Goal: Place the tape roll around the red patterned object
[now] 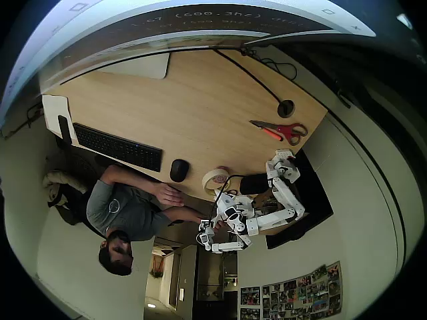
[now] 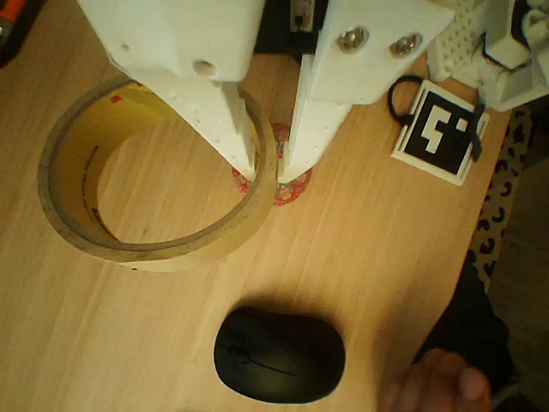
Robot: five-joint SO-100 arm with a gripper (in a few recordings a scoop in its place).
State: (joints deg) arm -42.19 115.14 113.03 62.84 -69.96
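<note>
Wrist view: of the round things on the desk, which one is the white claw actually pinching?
The tape roll, the tan open ring. The gripper has one finger inside its hole and one outside, clamping the wall. The black mouse lies apart, nearer the camera.

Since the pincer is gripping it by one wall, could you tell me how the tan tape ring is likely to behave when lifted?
The tan tape ring probably stays stiff: its thick wall looks rigid. With the pincer holding one wall, the hollow ring seems light but may tilt.

Gripper [image 2: 273,167] low, jaws pinched on something.
</note>
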